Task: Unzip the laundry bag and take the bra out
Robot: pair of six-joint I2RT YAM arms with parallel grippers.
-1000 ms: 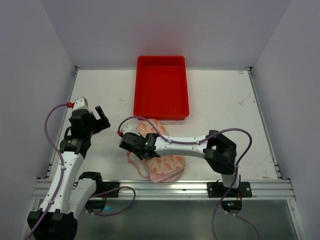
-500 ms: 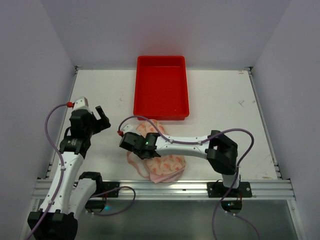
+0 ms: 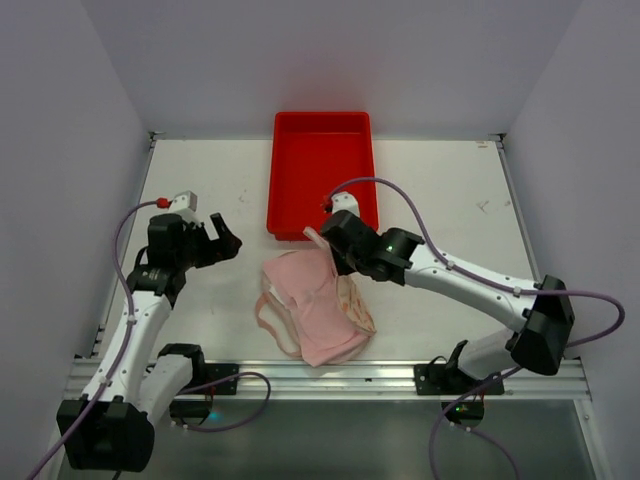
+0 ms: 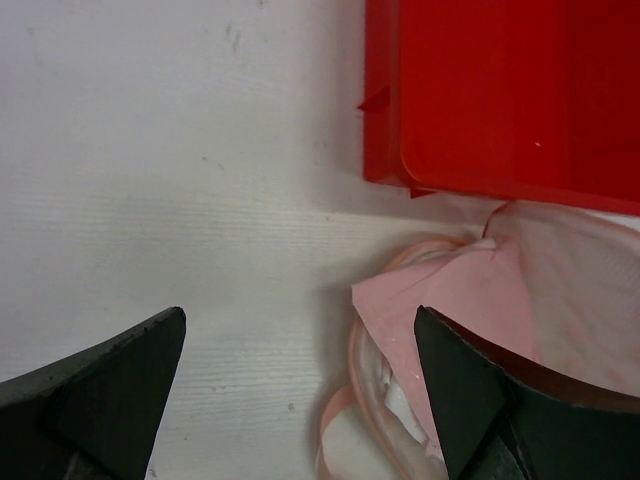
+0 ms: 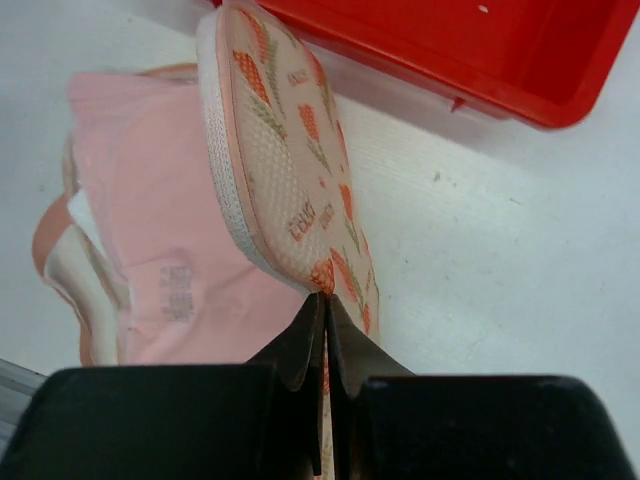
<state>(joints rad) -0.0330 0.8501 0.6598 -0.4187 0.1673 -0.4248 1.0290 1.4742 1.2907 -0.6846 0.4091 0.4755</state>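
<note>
The laundry bag (image 3: 356, 308) lies open at the near middle of the table. My right gripper (image 3: 336, 252) is shut on the edge of its printed top flap (image 5: 285, 150) and holds the flap up toward the red tray. The pale pink bra (image 3: 305, 290) lies exposed in the bag, and it shows in the right wrist view (image 5: 150, 230) with a label on it. My left gripper (image 3: 222, 241) is open and empty, left of the bag. In the left wrist view the bra's pink edge (image 4: 450, 300) lies by the right finger (image 4: 480, 390).
A red rectangular tray (image 3: 322, 185) stands just behind the bag, and its near corner shows in the left wrist view (image 4: 385, 120). The table's metal front rail (image 3: 320, 375) runs close below the bag.
My right gripper has swung from the bag's left side to its back right, pulling the top flap up and open. The bra now shows. My left gripper has shifted slightly right.
</note>
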